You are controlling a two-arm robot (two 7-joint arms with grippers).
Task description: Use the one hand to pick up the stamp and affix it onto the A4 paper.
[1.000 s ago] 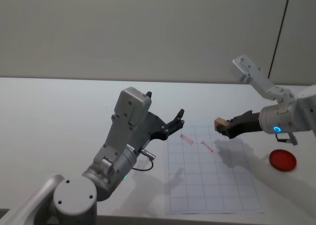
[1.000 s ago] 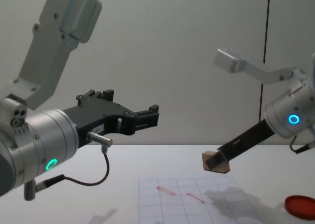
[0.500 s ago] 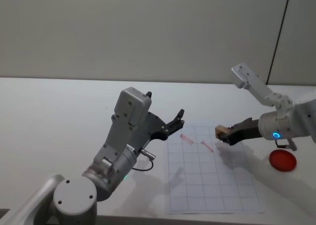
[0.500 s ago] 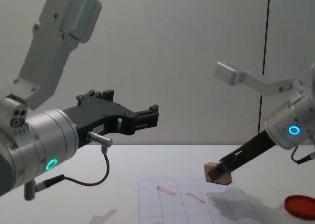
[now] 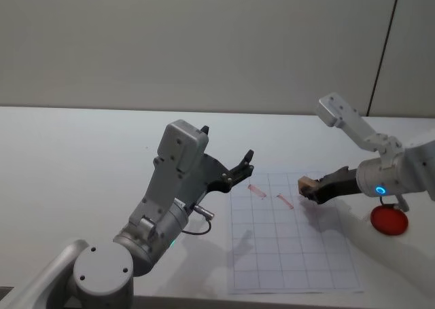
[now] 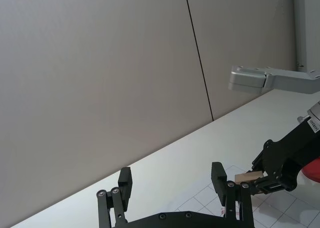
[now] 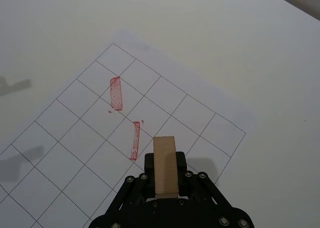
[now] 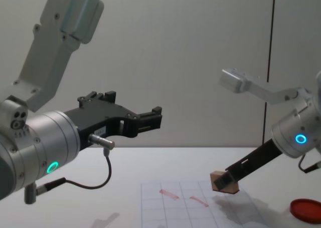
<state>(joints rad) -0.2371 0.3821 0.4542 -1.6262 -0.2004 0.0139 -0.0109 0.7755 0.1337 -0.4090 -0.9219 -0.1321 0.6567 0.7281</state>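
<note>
Now the right hand [image 5: 311, 190] clamps the stamp [image 5: 305, 183] low over the A4 paper [image 5: 292, 255]; the left hand [image 5: 246, 163] gapes aloft.

Right end effector [image 5: 310, 190] lowered stamp [image 5: 304, 183] toward paper [image 5: 292, 251].

The tan stamp [image 5: 305, 183], tilted, sits right of centre, pinched in the right gripper [image 5: 310, 190]. The gridded A4 paper [image 5: 292, 255] lies flat at lower right.

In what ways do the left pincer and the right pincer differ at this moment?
The left pincer is open and holds nothing; the right pincer is shut on the stamp. The left pincer is raised beside the A4 paper; the right pincer hangs low over it. Both are black.
</note>
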